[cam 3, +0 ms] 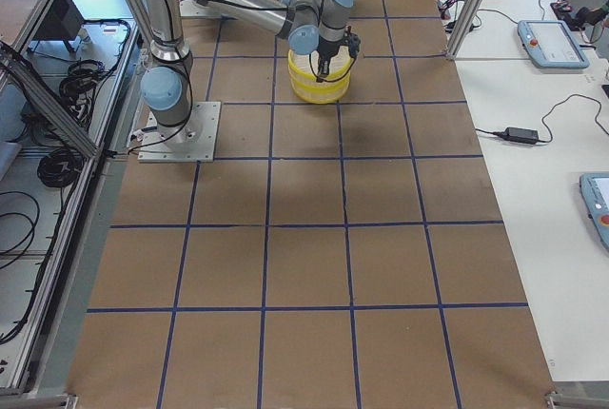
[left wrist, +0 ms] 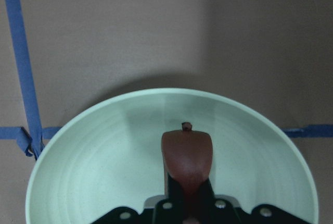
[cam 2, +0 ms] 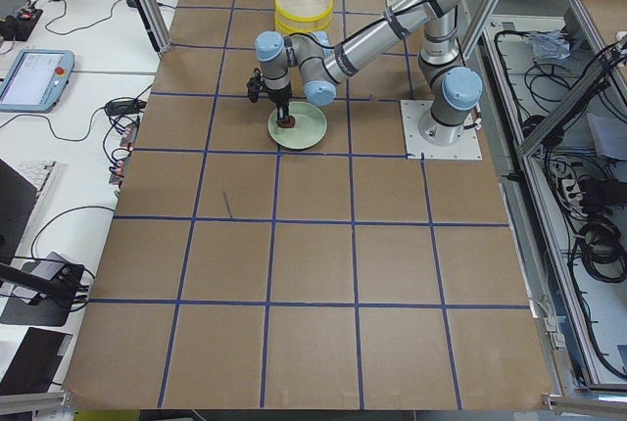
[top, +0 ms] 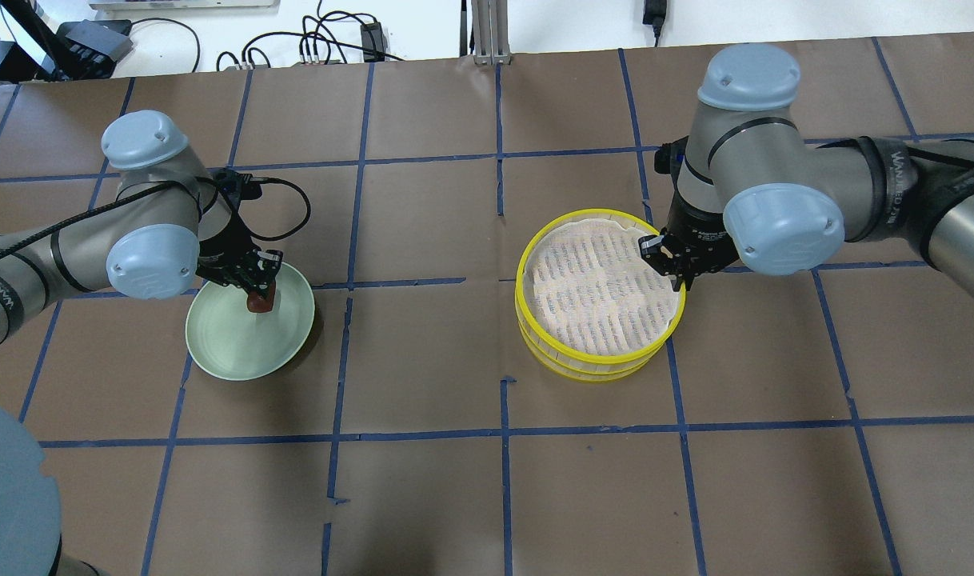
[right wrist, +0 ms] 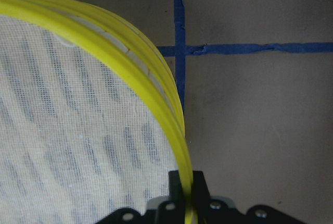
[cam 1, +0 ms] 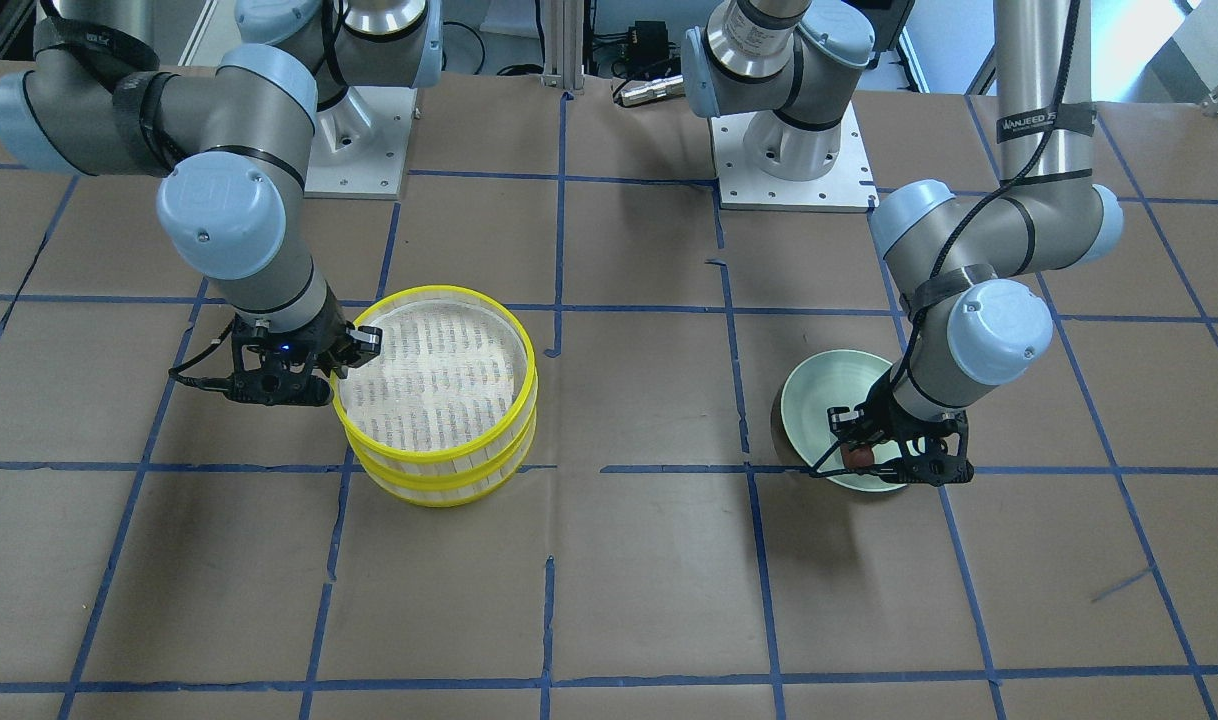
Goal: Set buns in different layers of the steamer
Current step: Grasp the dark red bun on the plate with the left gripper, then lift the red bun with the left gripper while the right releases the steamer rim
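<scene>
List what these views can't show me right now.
Inside of the lower yellow-rimmed steamer tray: every view, covered by the upper yellow-rimmed steamer tray gripped by the right end effector.
White bun: in no view.
Whether the reddish-brown elongated bun touches the pale green plate: left wrist view, the left end effector hides its underside; side views too small.

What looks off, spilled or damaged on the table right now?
Nothing is spilled or damaged. The left gripper is shut on the reddish-brown bun over the pale green plate, and the right gripper pinches the top steamer tray by its yellow rim. One oddity: no white bun shows in any view.
</scene>
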Motion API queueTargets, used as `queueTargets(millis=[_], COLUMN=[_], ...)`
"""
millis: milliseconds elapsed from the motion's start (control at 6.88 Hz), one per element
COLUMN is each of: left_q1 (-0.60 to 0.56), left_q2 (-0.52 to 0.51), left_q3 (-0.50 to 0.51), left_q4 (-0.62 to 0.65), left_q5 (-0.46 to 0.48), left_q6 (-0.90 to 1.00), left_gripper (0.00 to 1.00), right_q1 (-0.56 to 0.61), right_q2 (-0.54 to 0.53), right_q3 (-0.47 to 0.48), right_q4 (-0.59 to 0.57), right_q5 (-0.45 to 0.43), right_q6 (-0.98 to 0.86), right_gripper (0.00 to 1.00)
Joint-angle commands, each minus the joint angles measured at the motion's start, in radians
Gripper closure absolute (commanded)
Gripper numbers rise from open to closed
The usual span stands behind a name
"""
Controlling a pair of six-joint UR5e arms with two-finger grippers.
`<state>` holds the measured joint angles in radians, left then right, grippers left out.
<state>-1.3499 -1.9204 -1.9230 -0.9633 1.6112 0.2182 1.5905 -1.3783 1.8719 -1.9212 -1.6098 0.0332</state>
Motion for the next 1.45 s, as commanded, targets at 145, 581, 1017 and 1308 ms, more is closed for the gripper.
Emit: queueTargets(millis=[145, 581, 1017, 1308], left_q1=[0.0, -0.006, -0.092, -0.185], left_q2=[0.003, 0.033, 0.16, 0.248], left_q3=[0.007, 0.077, 0.243, 0.272], left_q4=[0.0, -0.108, -0.424, -0.532], left_q5=[0.003, 0.007, 0.007, 0.007], left_q6=[0.0, -0.025, -0.097, -0.186], left_gripper=[0.79, 0.8, 0.81, 0.81], right_q1=[0.0, 0.0, 0.0, 0.0], right_q2=[0.002, 0.008, 0.01, 0.008], right_q3=[-0.011, -0.014, -0.011, -0.01], right_q4=[-0.006, -0.006, -0.012, -0.01], right_q5=[-0.004, -0.009, -0.01, -0.012], right_q6=[-0.001, 0.001, -0.001, -0.001], right_gripper=[0.91, 0.91, 0.91, 0.92])
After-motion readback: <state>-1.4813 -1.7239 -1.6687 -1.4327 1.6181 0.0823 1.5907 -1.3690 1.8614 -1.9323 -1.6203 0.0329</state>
